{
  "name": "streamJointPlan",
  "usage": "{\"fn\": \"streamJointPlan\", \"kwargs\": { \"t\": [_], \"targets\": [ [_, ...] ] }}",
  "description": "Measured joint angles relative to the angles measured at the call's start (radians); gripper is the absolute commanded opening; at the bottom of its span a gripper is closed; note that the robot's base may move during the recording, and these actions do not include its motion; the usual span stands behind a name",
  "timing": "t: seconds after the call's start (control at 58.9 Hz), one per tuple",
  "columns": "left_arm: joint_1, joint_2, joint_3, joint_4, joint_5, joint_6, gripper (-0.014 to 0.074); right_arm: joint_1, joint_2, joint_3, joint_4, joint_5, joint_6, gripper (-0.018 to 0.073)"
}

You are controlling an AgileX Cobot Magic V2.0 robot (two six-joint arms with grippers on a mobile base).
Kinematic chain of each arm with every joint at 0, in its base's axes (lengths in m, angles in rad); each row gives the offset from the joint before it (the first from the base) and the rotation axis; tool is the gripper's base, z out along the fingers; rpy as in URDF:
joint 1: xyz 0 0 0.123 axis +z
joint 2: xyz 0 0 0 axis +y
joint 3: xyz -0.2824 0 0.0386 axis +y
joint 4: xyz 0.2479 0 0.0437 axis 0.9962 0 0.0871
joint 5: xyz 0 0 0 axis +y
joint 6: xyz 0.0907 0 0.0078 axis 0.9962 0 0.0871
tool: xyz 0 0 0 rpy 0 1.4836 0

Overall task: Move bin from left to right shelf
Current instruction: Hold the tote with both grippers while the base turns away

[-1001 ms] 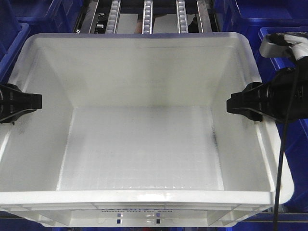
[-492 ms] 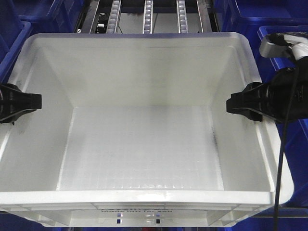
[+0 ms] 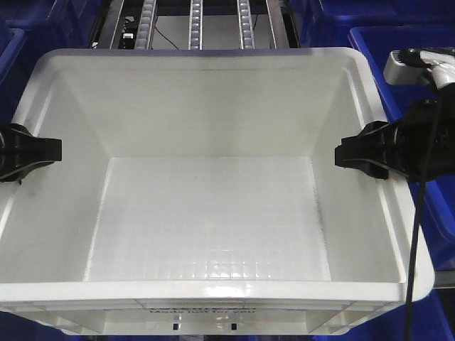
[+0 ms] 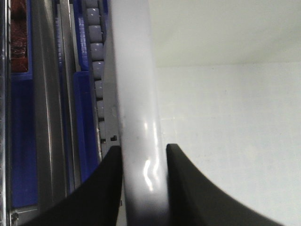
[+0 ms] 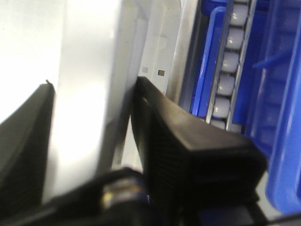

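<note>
White bin (image 3: 206,106) is seen from above, filling pretty much the whole front view, with its bare gridded floor on show. It's gripped on both short sides. The left hand (image 4: 143,160) is clamped over the bin's left rim, one black finger (image 4: 106,188) outside the wall and one inside, both pressed against the plastic. Same deal on the opposite side, where the right hand (image 5: 91,101) is closed on the bin's right rim, with the wall pinched between its fingers. Beyond the bin's far wall, the metal roller tracks (image 3: 195,25) of a shelf can be seen running away from it. Dark blue bins (image 3: 419,37) are parked past the bin's far right corner, and more blue can be made out off its left side. A black cable (image 3: 418,227) is draped down across the bin's right rim. Some black print (image 3: 202,310) is carried on the bin's near outer wall, too blurred to be read. What the bin is resting on can't be told, tbh.
</note>
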Motion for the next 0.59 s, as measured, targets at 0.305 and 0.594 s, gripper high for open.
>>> {"fn": "streamJointPlan", "kwargs": {
  "t": [0.305, 0.594],
  "targets": [
    [0.000, 0.000, 0.000, 0.000, 0.000, 0.000, -0.0006, 0.000, 0.000, 0.000, 0.000, 0.000, 0.000, -0.0005],
    [0.000, 0.000, 0.000, 0.000, 0.000, 0.000, -0.0006, 0.000, 0.000, 0.000, 0.000, 0.001, 0.000, -0.0005]
  ]
}}
